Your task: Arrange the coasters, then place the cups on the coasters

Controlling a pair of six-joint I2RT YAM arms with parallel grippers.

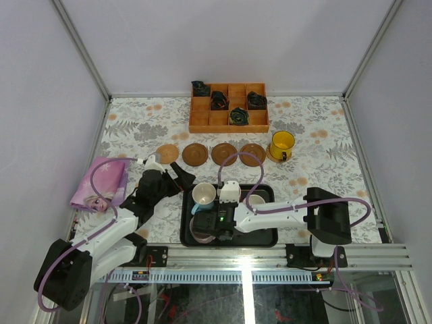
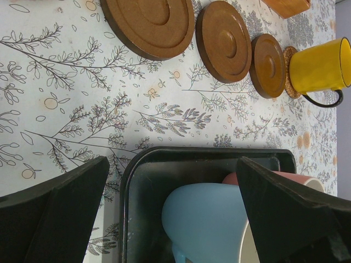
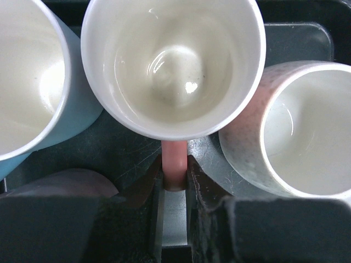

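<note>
The black rectangular tray (image 1: 264,236) lies at the near edge of the floral-patterned worktop (image 1: 135,128). Four cups stand inside the tray. The light blue cup with a white inside (image 1: 203,196) is at the far left. The pink cup (image 3: 173,66) is just to its right, and a pale speckled cup (image 3: 307,131) is further right. The mauve-grey cup (image 1: 200,231) is at the near left.

The right pincer (image 3: 175,176) reaches into the tray from the right. It pinches the handle of the pink cup, with one finger pressed against each side.

The left pincer (image 2: 174,164) is spread wide and holds nothing. It hangs at the tray's left rim, beside the light blue cup.

Beyond the tray, four discs form a row: one tan woven coaster (image 1: 167,154), then three dark brown round coasters (image 1: 196,154) (image 1: 224,154) (image 1: 252,154). At the row's right end, the bright yellow cup (image 1: 282,143) stands on a second tan woven coaster (image 2: 288,66). An orange wooden grid box (image 1: 229,123) sits beyond the row. A pink-and-purple printed cloth (image 1: 101,183) lies to the left of the tray.
</note>
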